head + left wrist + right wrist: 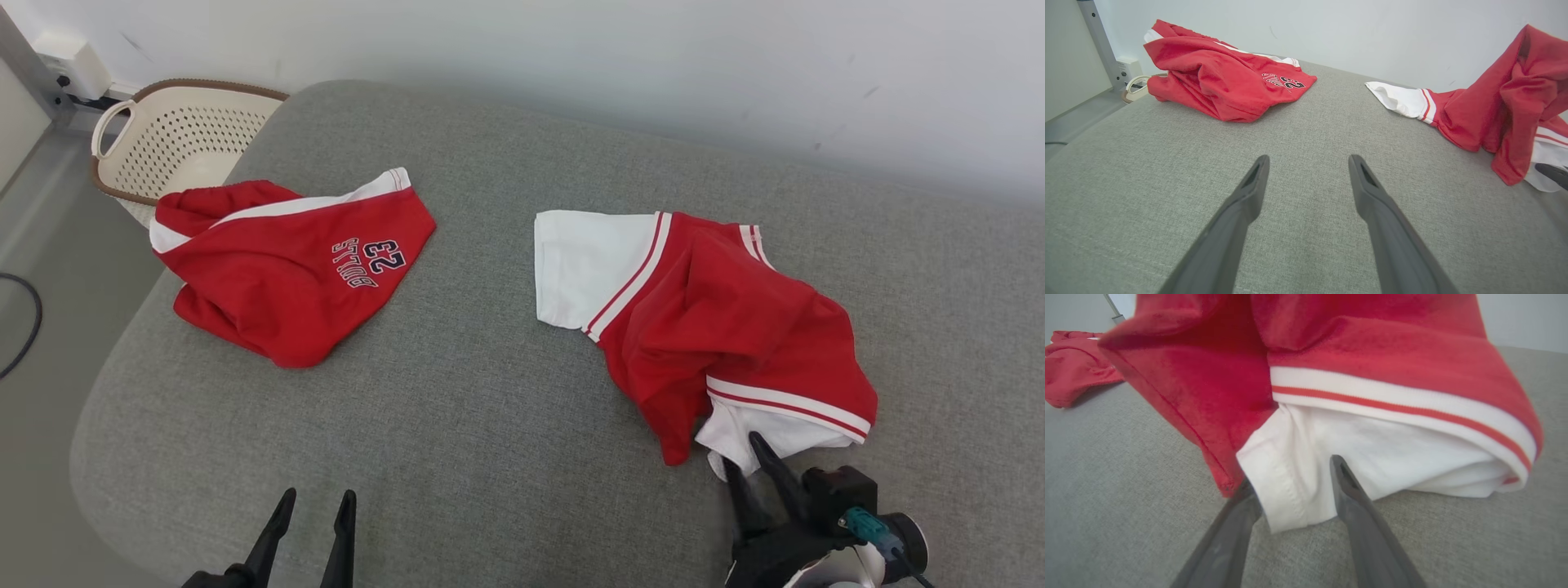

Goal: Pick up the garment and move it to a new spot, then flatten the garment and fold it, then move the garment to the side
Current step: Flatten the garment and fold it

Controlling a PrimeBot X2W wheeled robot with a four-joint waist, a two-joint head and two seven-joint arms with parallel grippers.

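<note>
At lower right, the white sleeve (1372, 457) of the red-and-white fabric jersey (718, 327) is straddled by the spread right gripper (1292, 473); the left gripper (1309, 158) is spread too.

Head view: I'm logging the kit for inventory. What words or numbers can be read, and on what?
"23": on the left red garment, upside down in the head view.
"BULLS": beside it on the same garment, also upside down.
The right red and white garment shows no print.

Grey padded surface (490, 425): red 23 garment (302, 273) left, red-white jersey (718, 327) right.
</note>
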